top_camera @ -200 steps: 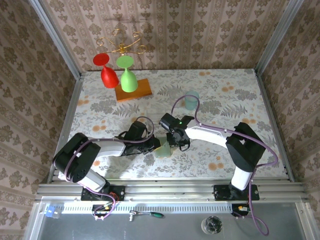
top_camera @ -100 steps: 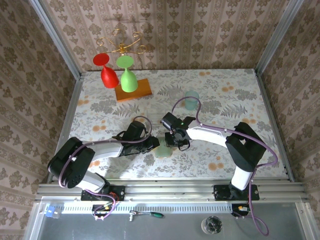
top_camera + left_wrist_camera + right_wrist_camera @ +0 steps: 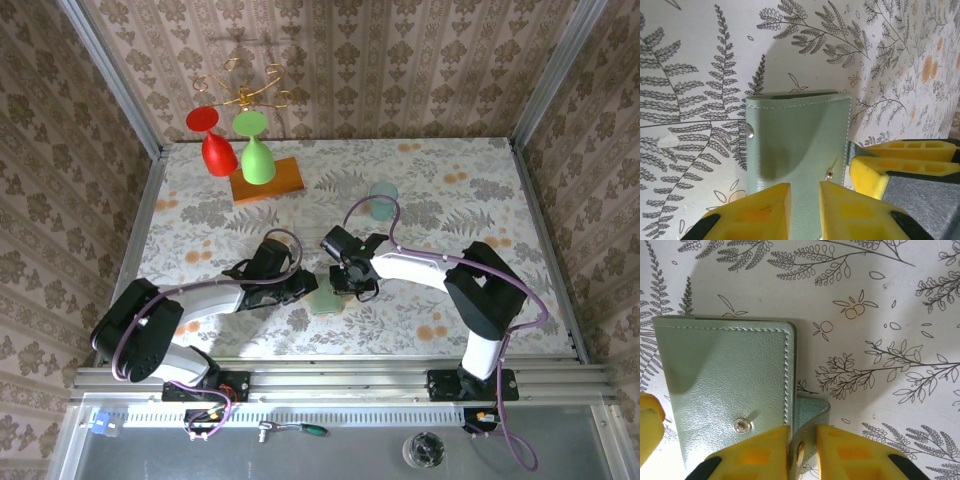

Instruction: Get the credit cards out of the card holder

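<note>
1. Top view: the card holder (image 3: 325, 301) lies flat on the floral table (image 3: 480, 180), lower centre of frame. The left gripper (image 3: 307, 289) sits at its left edge and the right gripper (image 3: 351, 283) at its upper right corner.
2. The same view takes in the far field. A pale teal cup (image 3: 383, 200) stands up and right of the holder, well apart from it. An orange board (image 3: 266, 181) lies upper left. Beside the board a red glass (image 3: 215, 146) and a green glass (image 3: 257, 156) hang bowl-down from a gold rack (image 3: 243, 92).
3. Left wrist view, close detail: the holder is folded shut with its sage cover up. It has white stitching along the right edge and a snap stud (image 3: 750, 131) near the left edge.
4. The left gripper's yellow fingers (image 3: 757, 212) stand at the bottom of that frame, close together. Green cover shows in the narrow gap. I cannot tell whether they pinch it or merely sit over it.
5. The right gripper's yellow tips enter that frame at centre right, just beside the holder's right edge.
6. Right wrist view: a small tab (image 3: 812, 414) curls off the holder's right edge, down into the gap between the right fingers (image 3: 850, 455). They are not yet closed on it. The holder's body lies up and left of them.
</note>
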Tool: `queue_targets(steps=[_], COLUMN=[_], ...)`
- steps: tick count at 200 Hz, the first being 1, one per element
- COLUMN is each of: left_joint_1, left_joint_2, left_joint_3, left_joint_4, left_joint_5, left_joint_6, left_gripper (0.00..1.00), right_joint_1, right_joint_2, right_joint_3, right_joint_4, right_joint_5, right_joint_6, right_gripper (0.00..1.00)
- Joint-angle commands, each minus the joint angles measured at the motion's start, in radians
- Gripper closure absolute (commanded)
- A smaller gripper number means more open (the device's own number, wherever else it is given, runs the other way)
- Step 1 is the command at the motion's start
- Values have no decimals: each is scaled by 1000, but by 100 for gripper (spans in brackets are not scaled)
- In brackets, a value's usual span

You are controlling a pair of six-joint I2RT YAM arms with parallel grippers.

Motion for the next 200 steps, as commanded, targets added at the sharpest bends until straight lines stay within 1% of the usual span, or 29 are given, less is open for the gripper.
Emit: queue_targets(steps=[1,8,20,53,116,172,200], left_joint_1=[2,3,2,2,2,3,3], left_joint_2=[-2,0,3,9,21,29,32], left_joint_3=[31,34,40,51,48,48,48], left_joint_4=[-26,-26,-24,-26,5,14,18], left_joint_5=[-12,-11,-11,-10,1,5,5], left_joint_6=[26,26,26,31,13,11,9], left_gripper=[77,77,77,77,77,77,77], right_joint_1=[-4,-3,-3,-5,-15,-21,-23], right_joint_2=[0,-4,-14,-31,14,29,37], right_joint_3=[-16,-14,-12,-13,-23,-33,-37], right_joint_4=[-38,-49,-63,-67,-7,6,7], right_joint_5=[24,39,59,70,-10,-31,-33], right_joint_6=[15,16,17,14,25,24,28], right_gripper=[80,79,76,75,79,82,82])
